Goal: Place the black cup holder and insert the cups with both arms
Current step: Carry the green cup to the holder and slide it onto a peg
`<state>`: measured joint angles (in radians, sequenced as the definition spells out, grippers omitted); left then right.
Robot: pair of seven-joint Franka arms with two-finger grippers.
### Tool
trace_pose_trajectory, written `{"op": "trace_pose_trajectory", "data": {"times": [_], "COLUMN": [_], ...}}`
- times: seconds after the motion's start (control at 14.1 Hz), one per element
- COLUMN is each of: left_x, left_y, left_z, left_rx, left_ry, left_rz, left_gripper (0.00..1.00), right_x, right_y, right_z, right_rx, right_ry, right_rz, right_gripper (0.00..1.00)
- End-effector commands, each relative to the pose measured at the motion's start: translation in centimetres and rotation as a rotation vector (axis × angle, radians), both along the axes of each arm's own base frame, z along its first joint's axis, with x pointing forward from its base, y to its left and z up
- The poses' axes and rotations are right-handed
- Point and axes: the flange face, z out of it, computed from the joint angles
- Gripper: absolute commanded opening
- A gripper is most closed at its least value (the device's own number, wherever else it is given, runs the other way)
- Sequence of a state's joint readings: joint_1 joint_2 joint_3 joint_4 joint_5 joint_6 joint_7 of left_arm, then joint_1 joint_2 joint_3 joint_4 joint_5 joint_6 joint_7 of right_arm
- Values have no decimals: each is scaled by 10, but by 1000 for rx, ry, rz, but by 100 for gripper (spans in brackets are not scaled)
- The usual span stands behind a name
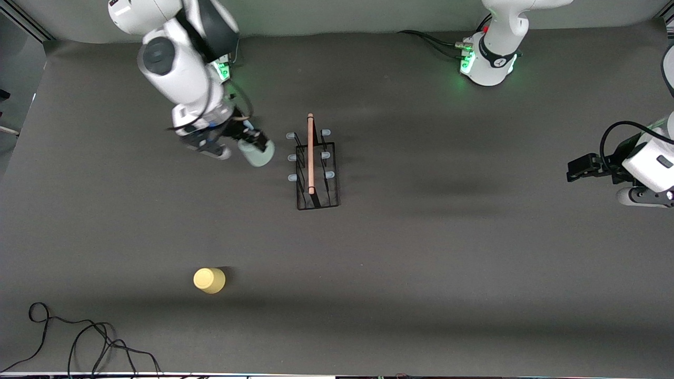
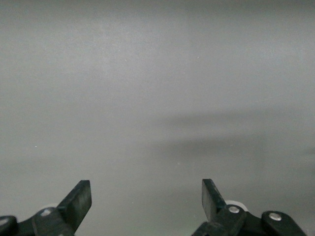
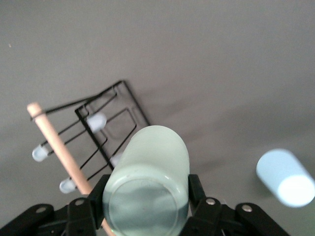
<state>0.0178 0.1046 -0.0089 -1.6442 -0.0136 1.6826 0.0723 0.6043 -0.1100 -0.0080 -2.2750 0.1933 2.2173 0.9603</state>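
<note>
The black cup holder (image 1: 317,202) stands upright mid-table, its wooden rod handle (image 1: 310,152) on top; it also shows in the right wrist view (image 3: 125,105). My right gripper (image 1: 254,146) hangs over the table beside the holder's pegs, toward the right arm's end. It is shut on the pale green cup (image 1: 259,154) (image 3: 155,157), which is held upright, mouth down. The yellow cup (image 1: 209,280) sits mouth down, nearer the camera. A light blue cup (image 3: 284,178) shows in the right wrist view and peeks out from behind the right gripper in the front view. My left gripper (image 1: 575,171) (image 2: 146,189) waits open and empty at the left arm's end.
Black cables (image 1: 79,339) lie at the table's front corner on the right arm's end. Both arm bases (image 1: 487,63) stand along the back edge. The grey tabletop (image 1: 447,263) stretches bare between the holder and the left gripper.
</note>
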Motion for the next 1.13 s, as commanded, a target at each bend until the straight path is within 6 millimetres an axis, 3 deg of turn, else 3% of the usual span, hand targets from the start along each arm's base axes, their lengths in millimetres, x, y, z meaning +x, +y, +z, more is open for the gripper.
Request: {"op": "trace_pose_trajectory", "data": {"times": [0.0,0.07,0.28,0.64,0.71,0.78,0.85,1.06], "left_x": [-10,-11,-16,-37,-38,-38,-38,-35], "left_y": [1,1,-6,-7,-9,-9,-8,-8], "left_z": [12,15,16,42,43,43,43,48], "left_rx": [17,23,21,64,64,64,64,62], "left_ry": [-14,-20,7,15,14,15,15,-12], "left_rz": [-1,-3,-25,-43,-45,-45,-45,-45], "left_gripper": [100,100,100,100,100,100,100,100], "right_x": [-12,-23,-37,-42,-41,-40,-39,-34], "right_y": [29,40,48,64,65,66,66,62], "right_z": [-5,-9,-27,-67,-72,-74,-73,-59], "right_rx": [-6,-19,-46,-66,-69,-66,-65,-50], "right_ry": [40,48,69,74,75,71,71,56], "right_rz": [-55,-52,-37,-16,-18,-20,-29,-38], "right_gripper": [0,0,0,0,6,77,99,100]}}
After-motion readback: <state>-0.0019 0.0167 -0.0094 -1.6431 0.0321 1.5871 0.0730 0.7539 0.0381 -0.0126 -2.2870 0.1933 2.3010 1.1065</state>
